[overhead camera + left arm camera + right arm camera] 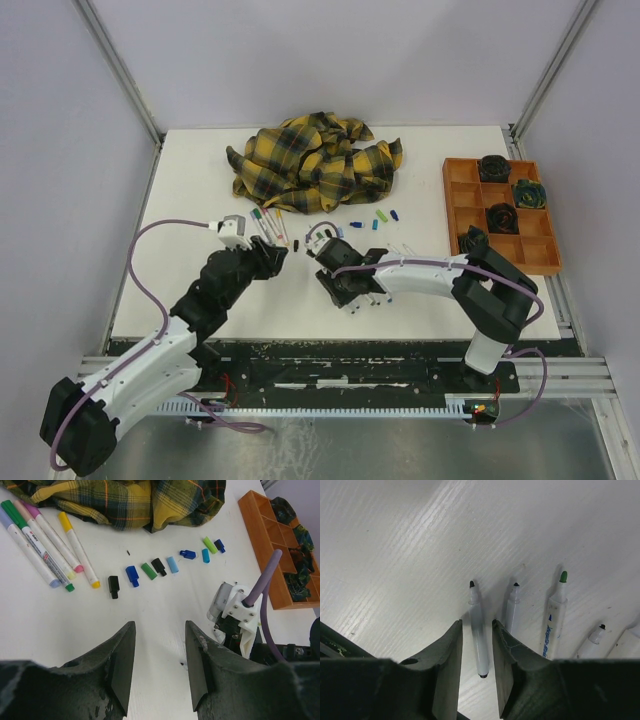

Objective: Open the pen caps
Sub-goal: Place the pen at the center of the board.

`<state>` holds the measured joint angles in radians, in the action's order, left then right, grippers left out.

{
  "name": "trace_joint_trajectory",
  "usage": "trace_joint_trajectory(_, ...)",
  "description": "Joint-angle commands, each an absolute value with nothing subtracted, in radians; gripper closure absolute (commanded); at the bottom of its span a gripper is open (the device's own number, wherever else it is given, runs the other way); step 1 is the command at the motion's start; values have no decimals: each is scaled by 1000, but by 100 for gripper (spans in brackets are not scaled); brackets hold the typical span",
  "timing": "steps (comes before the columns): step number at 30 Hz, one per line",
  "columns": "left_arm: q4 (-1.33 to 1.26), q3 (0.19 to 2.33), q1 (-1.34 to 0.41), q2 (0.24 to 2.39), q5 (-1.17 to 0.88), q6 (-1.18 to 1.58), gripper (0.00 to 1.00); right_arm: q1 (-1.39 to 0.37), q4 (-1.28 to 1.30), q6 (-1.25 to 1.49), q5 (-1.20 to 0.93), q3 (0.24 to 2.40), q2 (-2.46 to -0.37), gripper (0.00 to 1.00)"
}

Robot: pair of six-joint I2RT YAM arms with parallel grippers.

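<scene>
Several capped pens (47,550) lie side by side at the upper left of the left wrist view; in the top view they (268,225) lie by the cloth's front edge. Several loose pen caps (159,566) lie in a row, also in the top view (372,222). My left gripper (160,665) is open and empty over bare table, short of the caps. My right gripper (476,625) is open, its jaws straddling an uncapped black-tipped pen (480,645) lying on the table. More uncapped pens (555,615) lie beside it to the right.
A crumpled yellow-and-black plaid cloth (315,160) lies at the back centre. An orange compartment tray (462,215) with dark items stands at the right. The right arm's wrist and purple cable (235,610) sit close to the right of my left gripper.
</scene>
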<state>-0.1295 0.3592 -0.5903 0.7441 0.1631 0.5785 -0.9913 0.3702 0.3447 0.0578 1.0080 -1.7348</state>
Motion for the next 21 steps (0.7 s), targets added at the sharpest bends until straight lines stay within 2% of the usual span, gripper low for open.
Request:
trace_joint_trajectory(1,-121,354,-588,739,210,583,49,-995,377,277,65,1067,-1690,62)
trace_joint_trajectory(6,-90,389,-588,797,254,583,45,-985,400,190,60,1094,-1618,61)
trace_joint_trajectory(11,-39,493,-588,926,272,564,39,-925,481,74,-74,1145,-1559,61)
trace_joint_trajectory(14,9,577,-587,1039,289,532,39,-835,615,-99,-250,1214,-1530,61)
trace_joint_trajectory(16,45,636,-586,1116,307,507,40,-718,788,-279,-501,1280,-1514,61)
trace_joint_trajectory(18,58,675,-586,1187,323,479,40,-629,882,-406,-683,1301,-1479,56)
trace_joint_trajectory(21,21,722,-580,1269,371,445,40,-546,874,-463,-784,1236,-1386,54)
